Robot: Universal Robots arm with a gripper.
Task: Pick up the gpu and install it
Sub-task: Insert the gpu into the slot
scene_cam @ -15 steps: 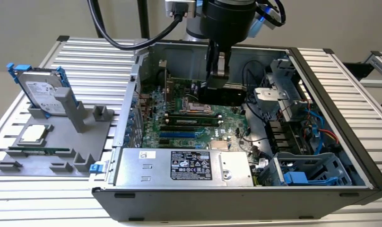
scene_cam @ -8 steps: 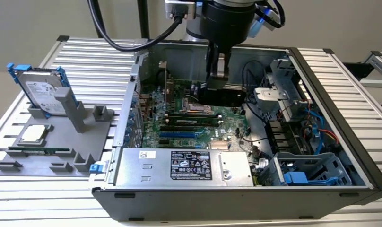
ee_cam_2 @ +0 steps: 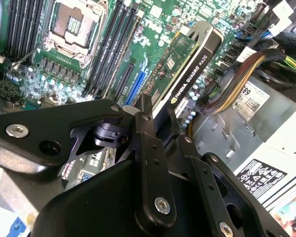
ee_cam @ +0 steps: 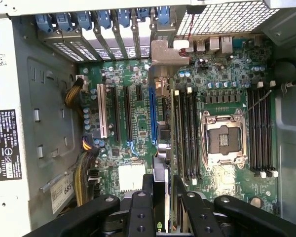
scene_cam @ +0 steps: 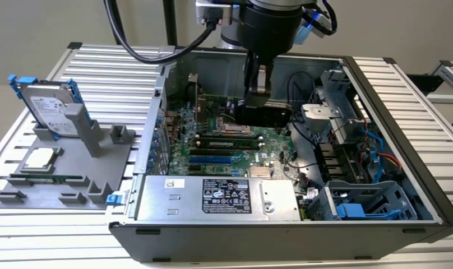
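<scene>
- We see the gripper (ee_cam_2: pixel 155 116) clamped on the gpu (ee_cam_2: pixel 185 61), fingers on both card faces.
- We see the gpu edge-on over the motherboard (ee_cam: pixel 133 103), inside the open case (scene_cam: pixel 406 162).
- At 9 o'clock from the case in the exterior view: hard drive (scene_cam: pixel 51 109) upright on its stand.

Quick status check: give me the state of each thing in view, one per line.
gpu: held on edge in the gripper, inside the case over the motherboard.
gripper: shut on the gpu.
computer case: side panel off, lying open.
processor socket: empty, uncovered.
hard drive: upright in the grey holder outside the case.
memory stick: lying flat in the grey holder.
</scene>
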